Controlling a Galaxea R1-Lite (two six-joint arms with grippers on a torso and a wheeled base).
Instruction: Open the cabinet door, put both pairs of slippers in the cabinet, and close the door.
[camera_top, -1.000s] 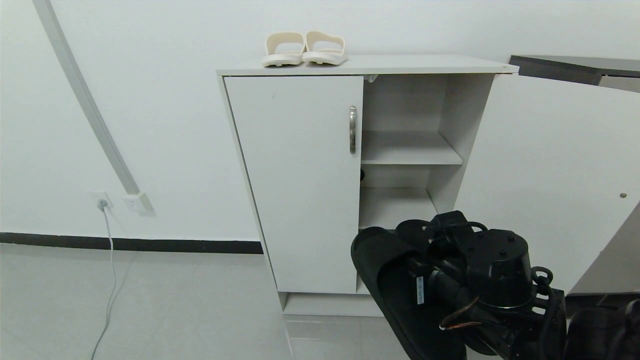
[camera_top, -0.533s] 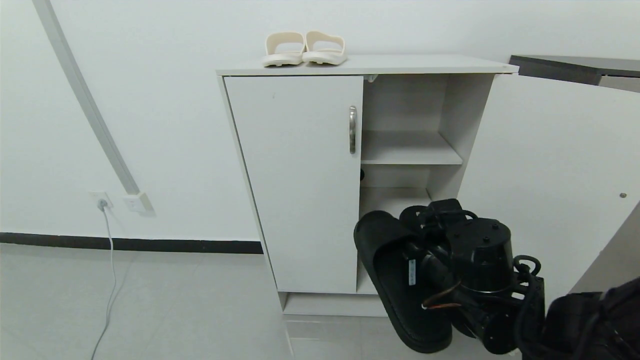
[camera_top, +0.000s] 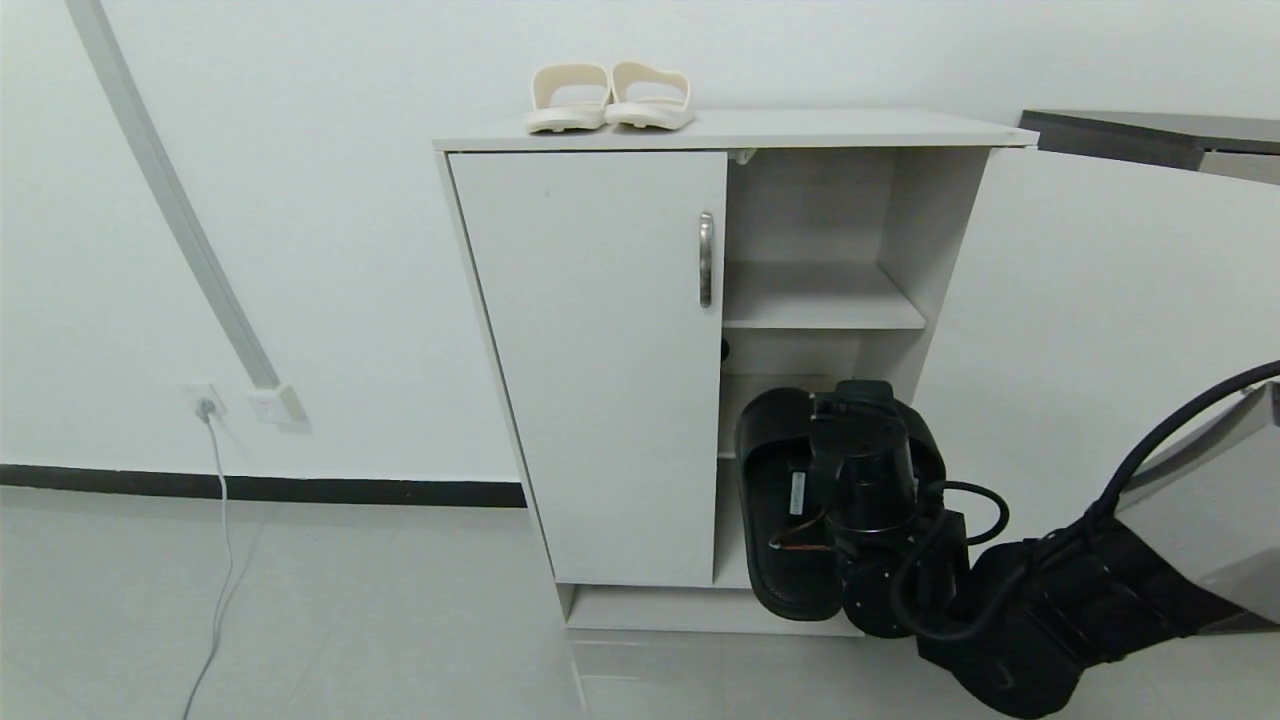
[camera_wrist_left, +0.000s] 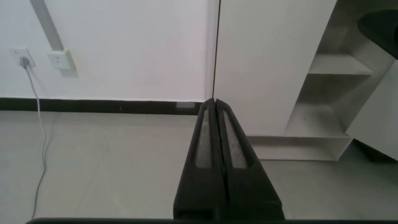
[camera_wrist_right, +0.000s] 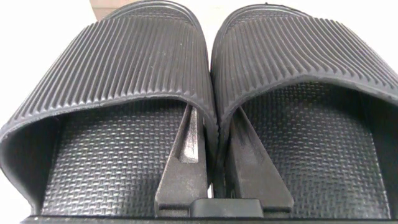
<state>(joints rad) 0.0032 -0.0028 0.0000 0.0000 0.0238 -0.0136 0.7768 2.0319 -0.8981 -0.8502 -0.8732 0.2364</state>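
Down at five o'clock, right gripper (camera_wrist_right: 213, 121) clamps both black slippers (camera_top: 785, 500) at the cabinet's (camera_top: 800, 128) lower opening, where a toe may catch the closed door (camera_top: 600, 370) edge and twist loose; left gripper (camera_wrist_left: 216, 124) fingers together.

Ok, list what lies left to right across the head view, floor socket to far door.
socket → closed door → handle → black slippers → open door
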